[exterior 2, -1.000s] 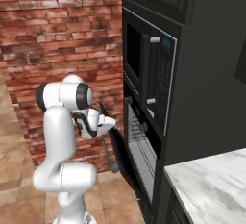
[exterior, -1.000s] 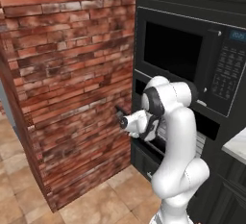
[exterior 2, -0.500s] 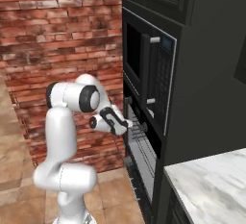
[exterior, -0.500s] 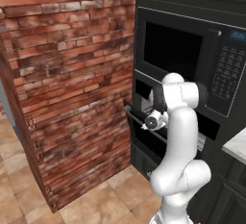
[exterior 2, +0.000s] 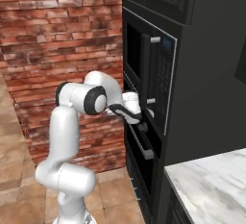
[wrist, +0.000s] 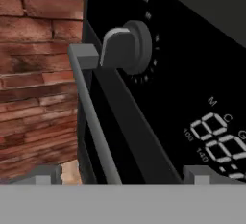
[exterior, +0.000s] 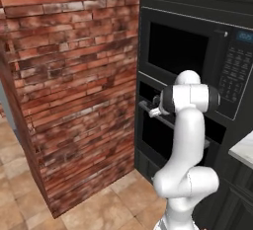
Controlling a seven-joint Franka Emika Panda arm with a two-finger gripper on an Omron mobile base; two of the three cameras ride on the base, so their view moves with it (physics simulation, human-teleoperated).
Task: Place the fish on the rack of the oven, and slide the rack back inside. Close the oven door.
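1. Where the hand view looks along the gripper (wrist: 120, 180), two small grey fingertips (wrist: 41, 175) rise at lower left and lower right, far apart, the oven door handle between them: jaws wide, holding nothing.
2. Oven door handle (wrist: 93, 122): grey bar, long axis running from its bracket at upper left of the hand view down to bottom centre; it passes between the two fingertips, contact cannot be told.
3. Oven door (wrist: 127, 136): black panel behind the bar, its long edge slanting the same way, top left to lower right. In the left base view the door (exterior: 163, 137) stands upright at frame centre, its handle running left to right; it looks shut or nearly so.
4. Knob (wrist: 127, 47): round, grey, upper centre of the hand view, just right of the handle bracket, its raised grip pointing up-left; white tick marks ring it.
5. Oven (exterior 2: 144, 136): black built-in unit, centre of the right base view, the gripper (exterior 2: 139, 117) close against its front at the handle.
6. Digital display (wrist: 218, 141): pale segmented figures, right edge of the hand view.
7. Microwave (exterior: 190, 63): black, keypad at right, above the oven, upper right of the left base view.
8. Brick wall (exterior: 69, 76): red-brown, left half of the left base view.
9. Fish and rack: location cannot be told.
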